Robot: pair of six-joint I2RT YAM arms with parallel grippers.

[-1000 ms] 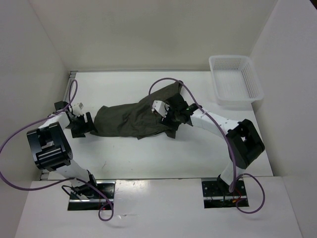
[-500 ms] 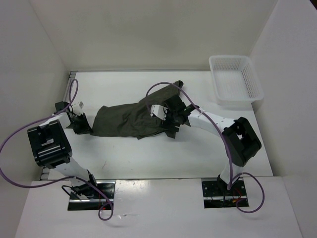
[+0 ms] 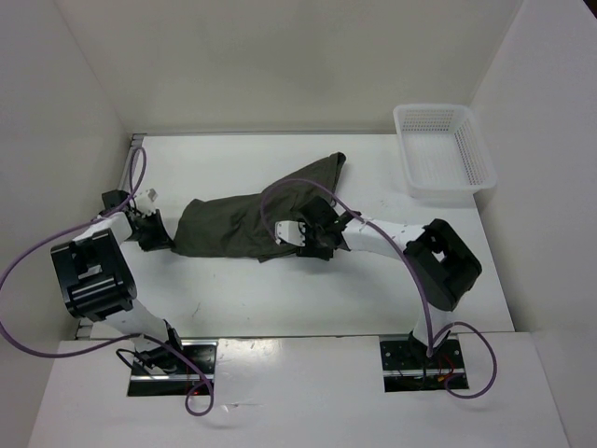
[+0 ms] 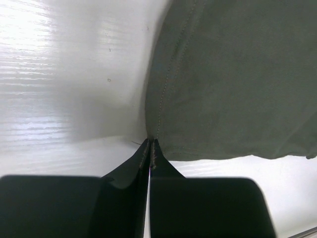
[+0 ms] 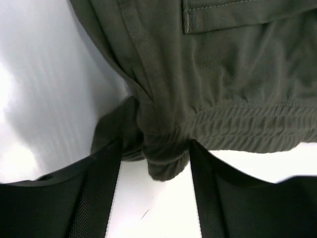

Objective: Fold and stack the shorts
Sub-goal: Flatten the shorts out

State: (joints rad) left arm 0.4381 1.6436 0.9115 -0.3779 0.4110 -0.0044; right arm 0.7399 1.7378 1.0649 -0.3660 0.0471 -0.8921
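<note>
rumpled olive shorts [image 3: 244,225], partly folded

Shorts [image 3: 238,224]: dark olive green, plain, no print. Between the fingers of the right gripper [image 5: 154,158] the waistband shows fine gathered ribbing in the same green. Stitch lines are tone-on-tone, slightly paler along the hem just ahead of the left gripper [image 4: 149,148]. Both grippers: matte black. Arm links [image 3: 390,233]: white, with black joint housings. Cables [image 3: 28,271]: purple. Table [image 3: 280,294] beneath both grippers: glossy white. Mesh basket [image 3: 471,154], well off from the right gripper: white, fine grid perforation.
</note>
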